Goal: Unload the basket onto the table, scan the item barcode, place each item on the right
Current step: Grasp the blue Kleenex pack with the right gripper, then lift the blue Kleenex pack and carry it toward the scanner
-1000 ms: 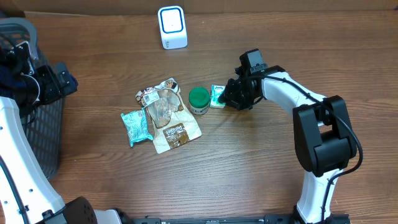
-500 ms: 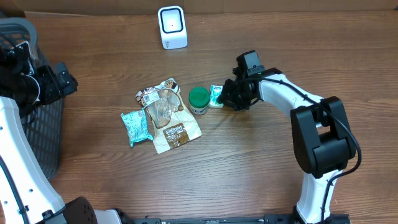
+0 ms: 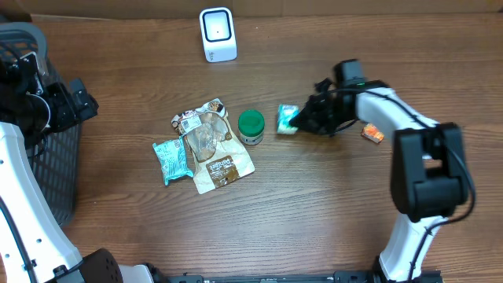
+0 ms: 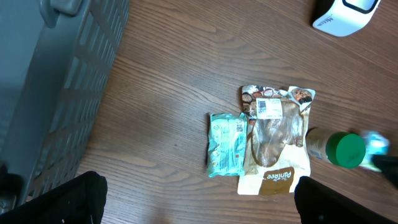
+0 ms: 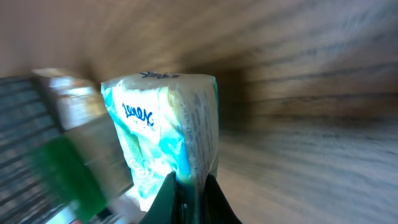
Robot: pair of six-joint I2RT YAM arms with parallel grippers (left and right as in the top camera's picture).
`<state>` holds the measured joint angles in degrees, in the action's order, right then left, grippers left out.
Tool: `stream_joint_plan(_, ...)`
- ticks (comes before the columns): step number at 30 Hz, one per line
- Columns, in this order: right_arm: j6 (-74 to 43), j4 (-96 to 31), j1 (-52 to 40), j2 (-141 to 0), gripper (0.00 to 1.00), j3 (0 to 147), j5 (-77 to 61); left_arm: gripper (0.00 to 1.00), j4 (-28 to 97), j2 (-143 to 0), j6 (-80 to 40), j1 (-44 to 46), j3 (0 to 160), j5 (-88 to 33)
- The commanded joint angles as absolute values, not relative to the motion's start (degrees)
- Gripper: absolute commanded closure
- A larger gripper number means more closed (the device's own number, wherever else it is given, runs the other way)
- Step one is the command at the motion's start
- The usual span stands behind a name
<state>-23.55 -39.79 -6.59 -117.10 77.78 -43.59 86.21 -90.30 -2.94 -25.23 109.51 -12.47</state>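
The left gripper [image 4: 199, 205] stands spread wide and holds nothing. The right gripper [image 5: 186, 193] is clamped tight on one edge of the tissue pack [image 5: 163, 124], which juts straight out ahead of the jaws. The blur hides whether it is clear of the wood. I judge it light, soft and slick-wrapped. An edge pinch lets it swing, so gripping across its body would be steadier. It has white film, a teal pattern and small blue lettering.

I see my right arm [image 3: 387, 108] as white tubular links between bulky black joint housings, a thin black cable running along it; my left arm [image 3: 17, 196] matches, with black fingers [image 4: 68, 202].
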Motion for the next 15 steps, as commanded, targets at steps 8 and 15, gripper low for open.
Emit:
stream_joint_plan(8, -17.28, -33.98, -2.28, -107.39, 0.96, 78.08, -77.21, 0.0, 86.37, -90.78, -2.11, -25.19, 110.72, -13.34)
stream_joint_plan(15, -28.99, -23.49, -3.62, -107.39, 0.96, 78.08, -85.14, 0.0, 86.37, -90.78, -2.11, -25.19, 110.72, -13.32)
